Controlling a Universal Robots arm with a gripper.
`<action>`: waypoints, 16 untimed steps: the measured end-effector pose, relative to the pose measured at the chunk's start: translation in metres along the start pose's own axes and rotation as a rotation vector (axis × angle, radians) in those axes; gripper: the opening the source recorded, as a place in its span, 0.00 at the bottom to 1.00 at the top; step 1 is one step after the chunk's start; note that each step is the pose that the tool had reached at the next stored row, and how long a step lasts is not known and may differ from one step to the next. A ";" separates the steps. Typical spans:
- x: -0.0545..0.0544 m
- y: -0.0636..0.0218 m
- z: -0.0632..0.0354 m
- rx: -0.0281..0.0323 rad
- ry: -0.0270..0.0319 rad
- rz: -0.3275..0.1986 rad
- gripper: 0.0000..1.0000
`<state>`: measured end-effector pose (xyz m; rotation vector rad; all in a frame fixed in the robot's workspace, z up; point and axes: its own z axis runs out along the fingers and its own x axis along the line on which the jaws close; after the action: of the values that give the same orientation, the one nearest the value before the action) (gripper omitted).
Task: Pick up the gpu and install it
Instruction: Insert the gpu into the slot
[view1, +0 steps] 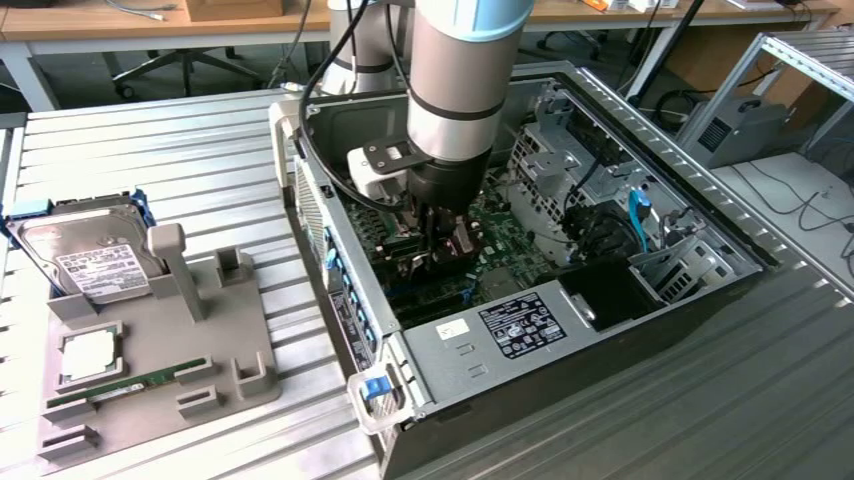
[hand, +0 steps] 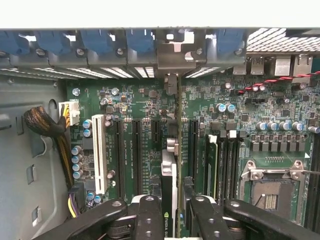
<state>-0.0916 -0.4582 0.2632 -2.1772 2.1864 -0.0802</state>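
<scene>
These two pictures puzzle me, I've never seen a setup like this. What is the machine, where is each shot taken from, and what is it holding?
The grey tube reaching down is a robot arm. At its end is a gripper with black fingers, a bit like a hand. One picture comes from a camera standing off to the side; the other comes from a camera on the arm's wrist, looking down past the fingers.

The big open box is a computer case lying on a ribbed metal table. The fingers are closed on a graphics card, seen edge-on, held upright over the long slots of the green main board inside the case.

On the exterior view's left, a grey holder carries a silver hard drive, a square processor chip and a narrow memory stick.
</scene>
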 end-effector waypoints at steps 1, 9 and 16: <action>0.000 0.0000 0.0000 -0.0001 0.0001 0.000 0.26; 0.000 0.0028 -0.0004 0.0014 0.0005 0.000 0.26; -0.001 0.0060 -0.0004 0.0038 0.0006 0.000 0.26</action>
<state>-0.0976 -0.4574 0.2631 -2.1754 2.1848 -0.0850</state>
